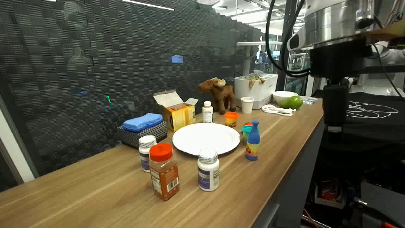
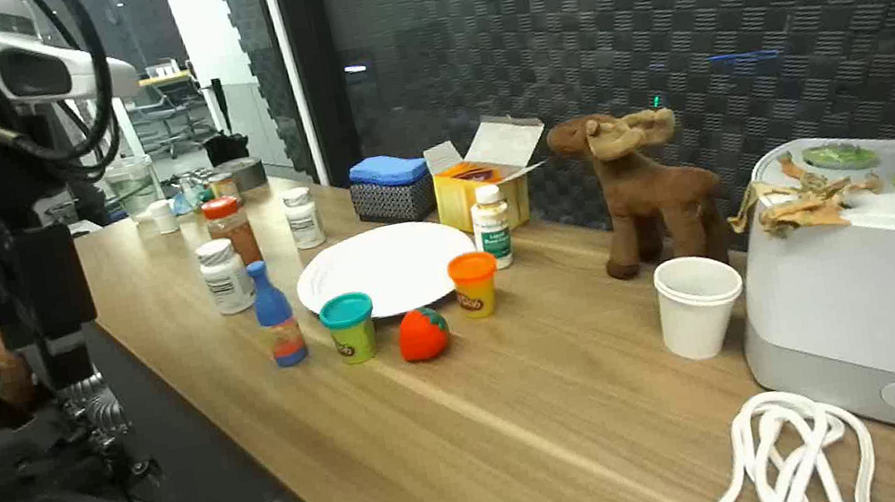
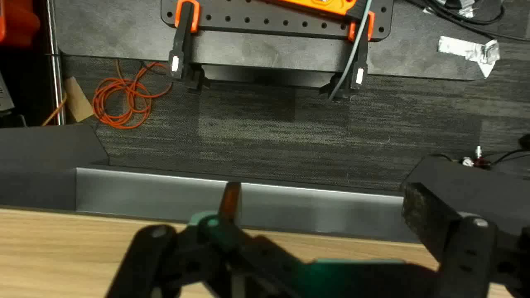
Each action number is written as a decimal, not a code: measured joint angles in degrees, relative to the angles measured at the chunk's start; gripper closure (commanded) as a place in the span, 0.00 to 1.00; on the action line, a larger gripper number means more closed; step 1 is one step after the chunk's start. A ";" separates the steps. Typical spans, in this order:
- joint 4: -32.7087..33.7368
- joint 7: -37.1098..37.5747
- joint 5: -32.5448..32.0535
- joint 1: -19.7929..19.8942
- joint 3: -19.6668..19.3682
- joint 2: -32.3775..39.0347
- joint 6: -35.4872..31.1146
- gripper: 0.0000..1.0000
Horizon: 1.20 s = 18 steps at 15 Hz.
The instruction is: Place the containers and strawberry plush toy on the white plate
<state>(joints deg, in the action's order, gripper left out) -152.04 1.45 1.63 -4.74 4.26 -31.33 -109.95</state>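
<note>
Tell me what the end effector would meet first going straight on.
Probably the metal strip by the table: in the wrist view it lies between the tips of the end effector. Depth is unclear; the path may miss it and reach the floor.

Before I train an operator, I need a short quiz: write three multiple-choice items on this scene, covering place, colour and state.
1. Where is the strawberry plush toy relative to the white plate?
A) on it
B) under it
C) beside it

2. What colour is the cap on the orange-brown bottle?
A) white
B) red
C) blue

3. The gripper is:
A) open
B) shut
C) holding a bottle

1 C: an exterior view shows it on the table.
2 B: both exterior views show it red.
3 A: the wrist view shows its fingers apart, nothing held.
</note>
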 measured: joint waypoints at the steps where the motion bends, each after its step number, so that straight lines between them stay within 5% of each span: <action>1: 0.08 0.00 0.00 0.00 0.00 -0.02 -0.01 0.00; 12: 0.29 -0.08 -0.37 0.12 -0.19 0.12 -0.09 0.00; 18: 7.42 0.00 -9.69 3.61 -0.64 4.48 -2.80 0.00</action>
<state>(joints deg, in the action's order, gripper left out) -144.62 1.45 -8.06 -1.14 3.62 -26.85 -112.76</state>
